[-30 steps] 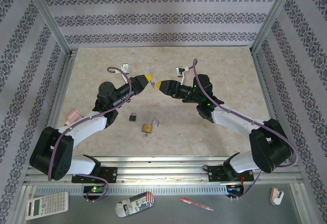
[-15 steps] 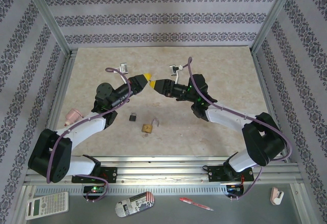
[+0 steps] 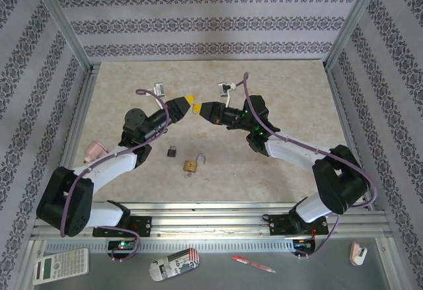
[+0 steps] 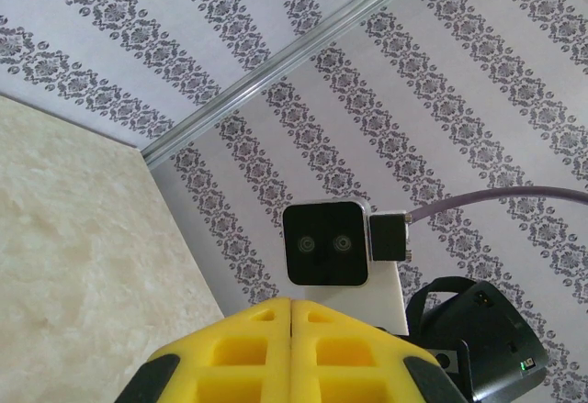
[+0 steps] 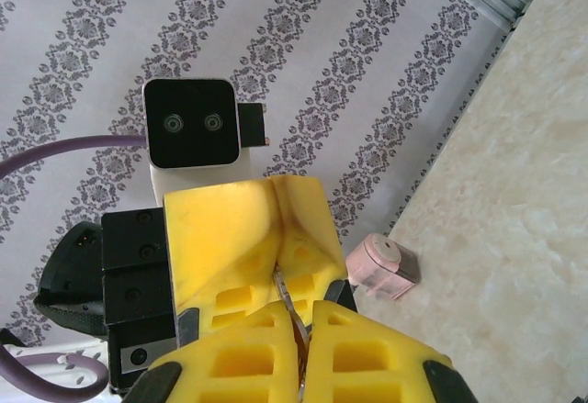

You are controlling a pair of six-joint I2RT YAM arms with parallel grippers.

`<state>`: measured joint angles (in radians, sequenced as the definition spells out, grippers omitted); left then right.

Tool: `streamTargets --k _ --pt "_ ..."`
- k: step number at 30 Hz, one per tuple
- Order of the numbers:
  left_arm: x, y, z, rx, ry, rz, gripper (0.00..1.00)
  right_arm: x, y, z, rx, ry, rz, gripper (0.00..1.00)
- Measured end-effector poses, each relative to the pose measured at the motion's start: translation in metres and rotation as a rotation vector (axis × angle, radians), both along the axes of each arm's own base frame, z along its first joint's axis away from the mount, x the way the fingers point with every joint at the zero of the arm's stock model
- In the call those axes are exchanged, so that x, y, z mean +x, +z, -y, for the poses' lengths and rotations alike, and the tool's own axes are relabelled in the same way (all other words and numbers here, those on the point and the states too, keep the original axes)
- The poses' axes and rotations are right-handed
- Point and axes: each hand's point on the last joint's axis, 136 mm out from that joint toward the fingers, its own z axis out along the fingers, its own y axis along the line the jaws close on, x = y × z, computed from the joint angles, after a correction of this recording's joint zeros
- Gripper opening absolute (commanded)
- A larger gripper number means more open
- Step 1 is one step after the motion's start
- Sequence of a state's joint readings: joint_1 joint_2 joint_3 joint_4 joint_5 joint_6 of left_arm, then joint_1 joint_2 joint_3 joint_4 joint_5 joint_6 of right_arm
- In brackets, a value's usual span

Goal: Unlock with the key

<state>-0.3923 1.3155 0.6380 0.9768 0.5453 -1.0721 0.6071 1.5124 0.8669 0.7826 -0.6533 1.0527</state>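
The key (image 5: 283,289), a thin silvery sliver, bridges the two grippers held tip to tip above the table's middle. My left gripper (image 3: 190,100) is shut on its far end, with its yellow fingers (image 5: 230,229) facing the right wrist camera. My right gripper (image 5: 296,311) is shut on the near end and shows in the top view (image 3: 201,109). In the left wrist view the left gripper (image 4: 291,304) has its jaws pressed together, and the key is hidden there. The brass padlock (image 3: 192,166) lies on the table nearer the arm bases, apart from both grippers.
A small black padlock (image 3: 172,150) lies left of the brass padlock. A pink object (image 3: 94,148) sits by the left arm and appears again in the right wrist view (image 5: 383,266). A calculator (image 3: 61,265), a can (image 3: 174,263) and a pen (image 3: 253,263) lie on the front ledge.
My right gripper moved left to meet the left gripper's tip, then closed its jaws on the key. The left arm stayed nearly still.
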Motion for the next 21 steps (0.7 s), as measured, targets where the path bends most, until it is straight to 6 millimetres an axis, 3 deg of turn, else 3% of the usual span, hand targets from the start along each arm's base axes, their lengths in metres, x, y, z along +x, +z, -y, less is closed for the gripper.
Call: streamTargets --k 1,6,12,17,21 --pt "0.0 -0.001 -0.001 0.001 0.004 -0.001 0.3 0.0 -0.001 0.0 -0.003 0.0 -0.003 0.0" --pt "0.001 -0.015 -0.021 0.04 0.089 -0.088 0.62 -0.004 -0.004 0.003 -0.041 -0.002 -0.003 0.0" --pt "-0.005 -0.014 -0.07 0.106 0.263 -0.2 0.71 -0.015 -0.002 0.011 -0.108 0.0 0.036 0.0" --pt "-0.001 -0.016 -0.08 0.272 0.306 -0.326 0.76 -0.021 -0.019 0.016 -0.218 -0.003 0.033 0.0" --pt "0.007 -0.039 -0.086 0.512 0.304 -0.448 0.73 -0.025 -0.038 0.02 -0.392 -0.034 0.032 0.0"
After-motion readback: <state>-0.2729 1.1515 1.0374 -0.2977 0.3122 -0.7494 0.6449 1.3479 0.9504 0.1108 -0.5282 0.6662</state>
